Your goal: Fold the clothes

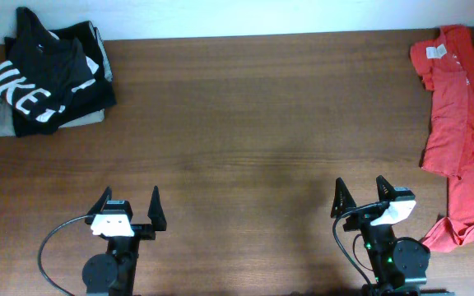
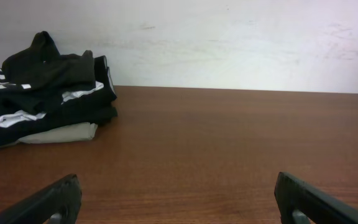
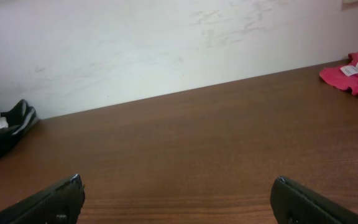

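Observation:
The red-orange T-shirt [image 1: 464,123] lies crumpled along the table's right edge, its white neck label at the far end. A corner of it with the label shows at the right of the right wrist view [image 3: 356,73]. My left gripper [image 1: 129,201] is open and empty near the front edge at the left; in its wrist view [image 2: 178,194] only bare wood lies between the fingers. My right gripper [image 1: 359,193] is open and empty near the front edge, to the left of the shirt's near end; it also shows in its wrist view [image 3: 178,194].
A pile with a black shirt with large white letters [image 1: 44,74] on a grey-olive folded garment [image 1: 3,122] sits at the back left corner, also in the left wrist view [image 2: 48,93]. A white wall runs behind the brown wooden table [image 1: 253,115].

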`<state>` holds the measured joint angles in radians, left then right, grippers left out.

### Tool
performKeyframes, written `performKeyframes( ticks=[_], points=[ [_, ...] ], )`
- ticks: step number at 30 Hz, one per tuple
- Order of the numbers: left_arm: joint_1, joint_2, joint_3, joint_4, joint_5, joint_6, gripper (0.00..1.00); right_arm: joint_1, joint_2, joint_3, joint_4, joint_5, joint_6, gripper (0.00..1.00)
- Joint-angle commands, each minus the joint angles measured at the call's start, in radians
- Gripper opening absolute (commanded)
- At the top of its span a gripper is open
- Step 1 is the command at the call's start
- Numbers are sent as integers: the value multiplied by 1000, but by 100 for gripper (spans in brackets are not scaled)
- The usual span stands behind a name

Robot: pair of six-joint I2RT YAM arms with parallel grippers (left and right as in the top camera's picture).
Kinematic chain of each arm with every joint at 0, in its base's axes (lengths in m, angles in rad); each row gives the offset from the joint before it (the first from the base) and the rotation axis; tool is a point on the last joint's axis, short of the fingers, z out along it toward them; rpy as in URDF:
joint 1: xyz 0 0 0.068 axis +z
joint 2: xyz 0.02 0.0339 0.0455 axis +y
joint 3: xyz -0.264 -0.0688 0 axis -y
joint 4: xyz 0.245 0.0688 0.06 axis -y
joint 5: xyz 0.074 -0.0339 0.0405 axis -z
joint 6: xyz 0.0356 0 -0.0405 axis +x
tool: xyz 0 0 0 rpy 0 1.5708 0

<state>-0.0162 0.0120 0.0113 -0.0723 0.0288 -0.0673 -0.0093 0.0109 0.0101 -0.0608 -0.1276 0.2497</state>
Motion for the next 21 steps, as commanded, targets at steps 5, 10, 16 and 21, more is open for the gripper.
performKeyframes(
  ticks=[5, 10, 16, 21],
  points=[
    [3, -6, -2, -8, 8, 19, 99, 6, -8, -5, -7, 5, -9, 99],
    [3, -6, -2, -8, 8, 19, 99, 6, -8, -5, -7, 5, -9, 99],
    [3, -6, -2, -8, 8, 19, 99, 10, -8, -5, 82, -77, 154, 99],
    [3, -6, -2, -8, 8, 19, 99, 9, -8, -5, 166, -273, 553, 99]
  ],
)
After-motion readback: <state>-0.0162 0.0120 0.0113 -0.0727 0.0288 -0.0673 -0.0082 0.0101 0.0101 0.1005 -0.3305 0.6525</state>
